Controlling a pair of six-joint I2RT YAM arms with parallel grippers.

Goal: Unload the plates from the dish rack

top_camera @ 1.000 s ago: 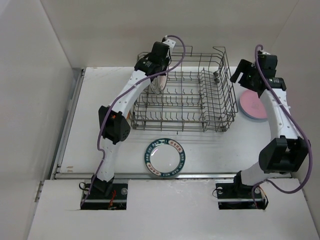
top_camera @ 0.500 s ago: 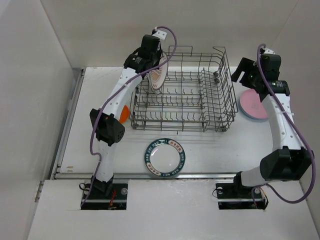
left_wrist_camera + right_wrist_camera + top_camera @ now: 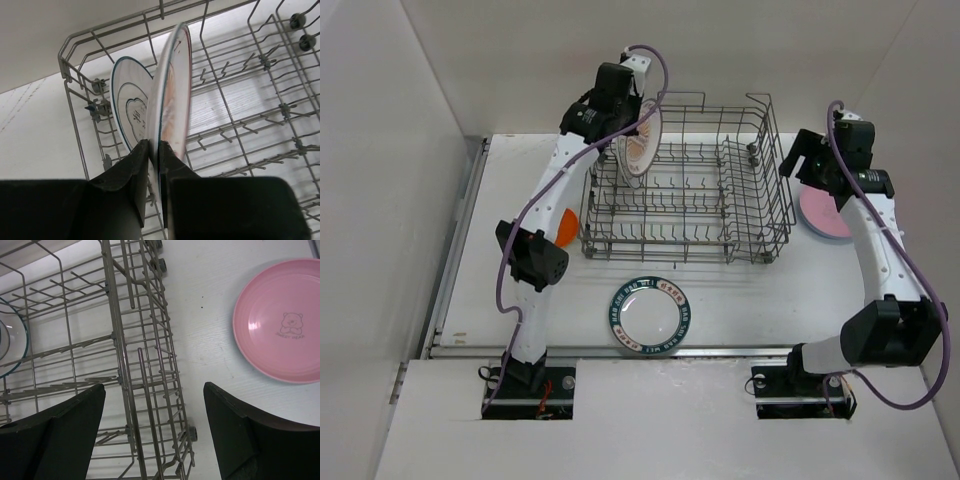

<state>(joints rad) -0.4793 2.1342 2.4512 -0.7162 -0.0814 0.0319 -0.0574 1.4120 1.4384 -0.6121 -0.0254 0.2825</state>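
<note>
**A:** Plate count on your end?

**B:** You've got five in view. One is a white plate with pinkish-orange pattern [image 3: 172, 95], held on edge by your left gripper [image 3: 152, 146]. The fingers are pressed onto its upper rim, over the far-left corner of the dish rack [image 3: 685, 195]. Can't tell if it's clear of the rack.

**A:** In the rack?

**B:** One. It's a blue-rimmed plate [image 3: 129, 112], upright, just behind the one you're pinching.

**A:** On the table [image 3: 520, 300]?

**B:** Three, all flat. There's a teal-rimmed plate [image 3: 650, 315] in front of the rack and a pink plate [image 3: 280, 332] off its right side. The orange plate [image 3: 563, 226] is off its left side — mostly hidden behind your left arm [image 3: 535, 255].

**A:** Right side?

**B:** Your right gripper [image 3: 153, 390] is spread wide and empty, hovering over the rack's right edge — the pink plate is near it. One rack, two arms.
</note>
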